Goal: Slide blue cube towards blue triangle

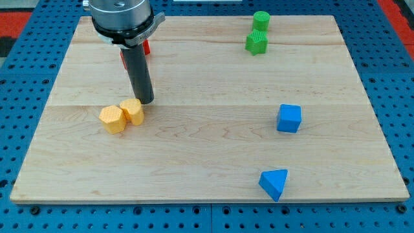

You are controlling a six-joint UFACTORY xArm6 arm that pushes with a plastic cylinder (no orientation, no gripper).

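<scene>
The blue cube sits on the wooden board at the view's right, about mid-height. The blue triangle lies below it, near the board's bottom edge, slightly to the left. My tip is far to the left of both, resting on the board just above and to the right of two yellow blocks. A wide stretch of board separates my tip from the blue cube.
Two yellow blocks touch each other at the view's left. A red block is partly hidden behind the rod at top left. Two green blocks stand near the top edge, right of centre.
</scene>
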